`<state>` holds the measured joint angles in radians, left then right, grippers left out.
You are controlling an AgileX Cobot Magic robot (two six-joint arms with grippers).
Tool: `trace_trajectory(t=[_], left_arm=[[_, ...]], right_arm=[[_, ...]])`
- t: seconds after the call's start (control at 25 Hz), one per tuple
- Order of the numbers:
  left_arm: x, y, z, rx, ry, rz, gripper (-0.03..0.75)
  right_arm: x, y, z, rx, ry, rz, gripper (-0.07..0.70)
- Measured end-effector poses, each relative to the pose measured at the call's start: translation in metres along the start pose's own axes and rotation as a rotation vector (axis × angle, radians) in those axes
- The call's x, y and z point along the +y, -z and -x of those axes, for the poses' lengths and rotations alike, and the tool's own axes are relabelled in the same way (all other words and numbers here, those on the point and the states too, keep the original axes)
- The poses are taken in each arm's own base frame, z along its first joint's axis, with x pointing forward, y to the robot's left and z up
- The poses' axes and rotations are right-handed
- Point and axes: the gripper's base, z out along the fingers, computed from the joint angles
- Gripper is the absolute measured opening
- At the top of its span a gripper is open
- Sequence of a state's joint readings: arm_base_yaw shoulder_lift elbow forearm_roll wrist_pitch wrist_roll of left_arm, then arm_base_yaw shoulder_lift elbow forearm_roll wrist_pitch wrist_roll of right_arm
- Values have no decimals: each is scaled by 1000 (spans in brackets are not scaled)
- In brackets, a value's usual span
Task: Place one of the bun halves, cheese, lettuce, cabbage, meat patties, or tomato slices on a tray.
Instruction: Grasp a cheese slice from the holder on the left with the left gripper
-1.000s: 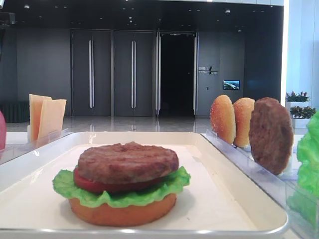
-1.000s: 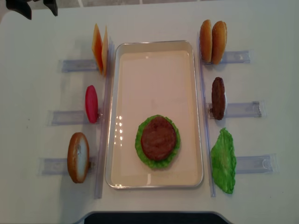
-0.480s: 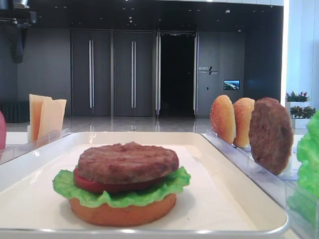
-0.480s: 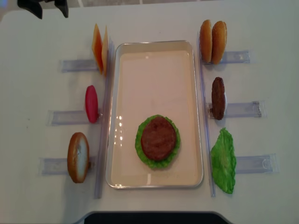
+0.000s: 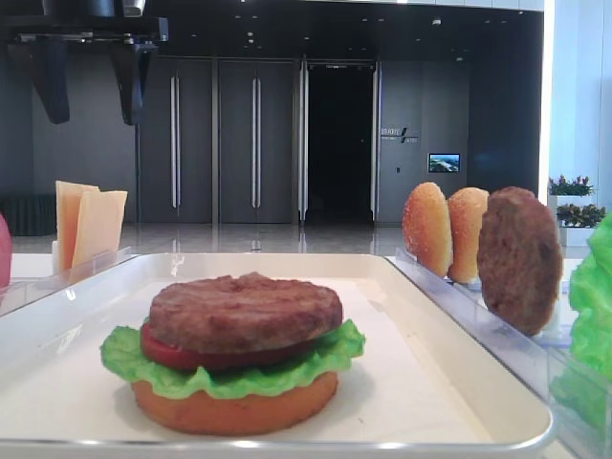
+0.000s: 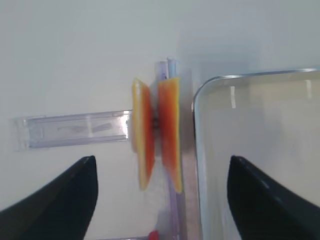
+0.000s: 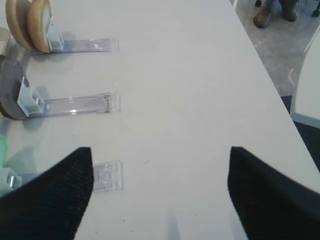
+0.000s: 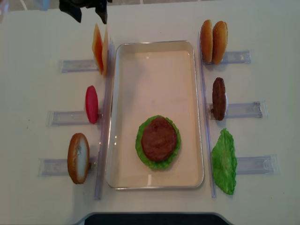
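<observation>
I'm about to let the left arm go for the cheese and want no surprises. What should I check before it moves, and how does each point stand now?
1. Left pincer open and empty: ok.
2. Left pincer near the cheese: ok, above it, not touching.
3. Two cheese slices upright in their rack: ok.
4. Patty on top of the stack, bare: ok.
5. Tray has free room: ok.
6. Right pincer clear of the tray: ok, open over bare table.

Dark panelled wall (image 5: 86, 134) with tall double doors (image 5: 215, 142). Open doorway (image 5: 339, 142) at centre. Polished floor (image 5: 258, 239) reflects light.
</observation>
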<state>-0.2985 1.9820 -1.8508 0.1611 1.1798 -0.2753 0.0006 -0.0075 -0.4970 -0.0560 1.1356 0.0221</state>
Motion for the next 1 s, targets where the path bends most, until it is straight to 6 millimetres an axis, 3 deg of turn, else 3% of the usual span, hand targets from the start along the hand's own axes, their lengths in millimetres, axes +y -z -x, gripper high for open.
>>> trace_trajectory(t=[1.0], left_arm=[[-5, 0, -1, 4, 58, -31, 610]], right_arm=[[0, 0, 0, 0, 0, 0, 556]])
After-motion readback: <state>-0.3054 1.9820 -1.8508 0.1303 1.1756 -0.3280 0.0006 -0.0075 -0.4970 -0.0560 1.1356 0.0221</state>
